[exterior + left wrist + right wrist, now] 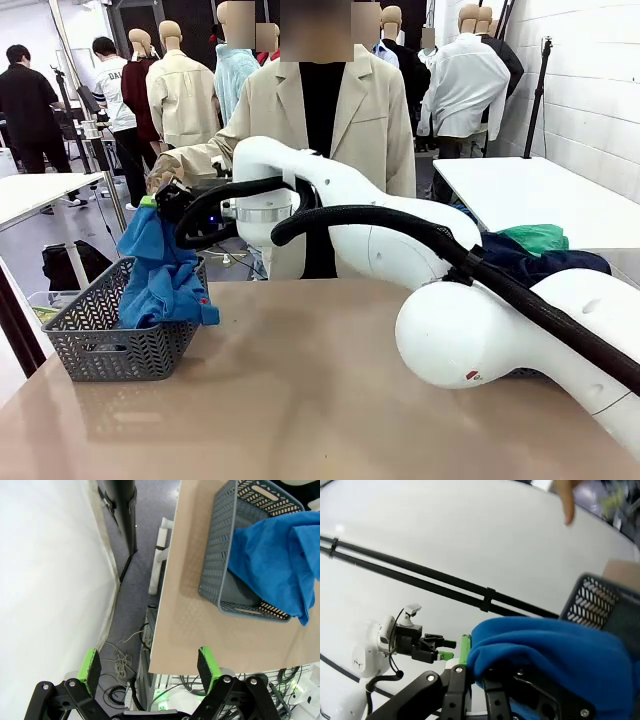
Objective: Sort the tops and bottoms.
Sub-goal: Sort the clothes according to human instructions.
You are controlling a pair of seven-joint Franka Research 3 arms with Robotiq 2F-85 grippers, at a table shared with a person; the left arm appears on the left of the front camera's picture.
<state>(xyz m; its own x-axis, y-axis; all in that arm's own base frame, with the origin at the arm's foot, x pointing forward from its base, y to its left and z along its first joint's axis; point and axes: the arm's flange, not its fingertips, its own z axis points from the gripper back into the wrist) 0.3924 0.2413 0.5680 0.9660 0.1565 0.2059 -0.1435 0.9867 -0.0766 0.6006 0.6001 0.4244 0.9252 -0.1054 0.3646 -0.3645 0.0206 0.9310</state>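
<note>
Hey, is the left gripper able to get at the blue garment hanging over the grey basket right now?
Probably yes: the left gripper is open, off the table's edge, with bare tabletop between it and the blue garment.

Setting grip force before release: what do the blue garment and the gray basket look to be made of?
Blue garment: soft matte cloth, seemingly fleece or cotton knit; it drapes and bunches in loose folds over the rim, shut in the right end effector. Gray basket: looks like rigid molded plastic, matte, with a regular pattern of slots in its walls.
</note>
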